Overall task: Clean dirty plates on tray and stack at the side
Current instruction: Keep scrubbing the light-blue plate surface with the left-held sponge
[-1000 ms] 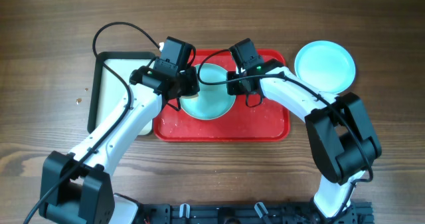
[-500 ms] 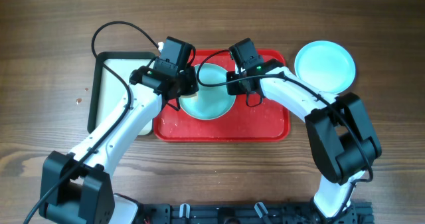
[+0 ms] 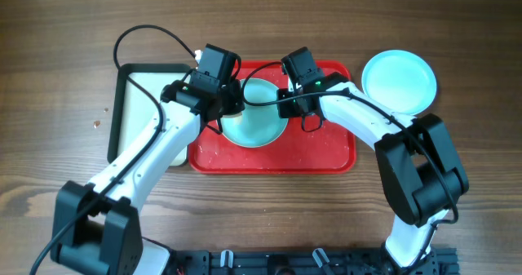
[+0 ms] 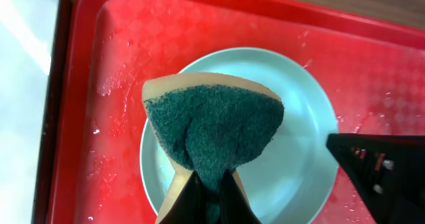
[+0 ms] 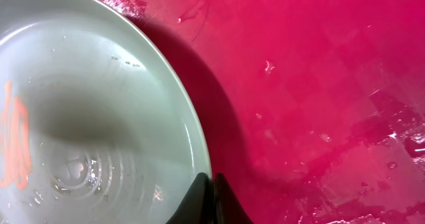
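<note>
A pale aqua plate [image 3: 259,120] lies on the red tray [image 3: 273,157]. My left gripper [image 3: 231,112] is shut on a green-and-yellow sponge [image 4: 212,134], held over the plate's left half [image 4: 292,177]; its jaws [image 4: 212,194] pinch the sponge's lower tip. My right gripper [image 3: 287,105] is shut on the plate's right rim, seen up close in the right wrist view [image 5: 211,197]. An orange smear [image 5: 13,137] and water drops show on the plate [image 5: 86,104]. A second aqua plate [image 3: 398,81] sits on the table at the right. The white plate is not in view.
A black-rimmed tray with a cream inside [image 3: 134,87] stands left of the red tray, partly under my left arm. The red tray's floor is wet [image 5: 319,84]. Bare wooden table lies in front of the tray and at the far left.
Little: my left arm's lower part has shifted slightly. Both grippers stay at the plate; the left one's hold is unchanged, and the right one has just closed on the rim.
</note>
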